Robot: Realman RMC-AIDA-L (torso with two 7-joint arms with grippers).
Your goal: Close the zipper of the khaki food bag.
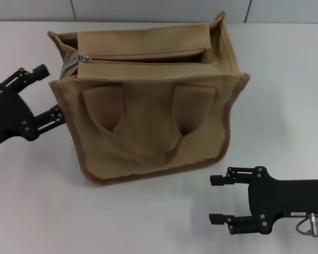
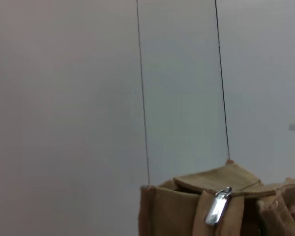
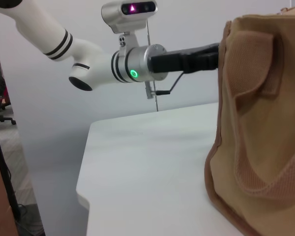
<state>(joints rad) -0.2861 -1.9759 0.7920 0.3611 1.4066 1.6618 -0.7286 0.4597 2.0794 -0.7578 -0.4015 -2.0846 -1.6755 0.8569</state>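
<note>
Zipper (image 1: 84,59) beside left fingers (image 1: 42,70) (apart)

Left black two-finger tool (image 1: 49,91) at the robot's left, angled inward, fingers spread wide apart, nothing between them. Its white seven-joint arm with black bands and green status ring (image 3: 103,61) reaches in level from the side. Right black two-finger tool (image 1: 219,199) low at front right, fingers parted, pointing left, empty; black wrist plate behind it with a silver connector.
</note>
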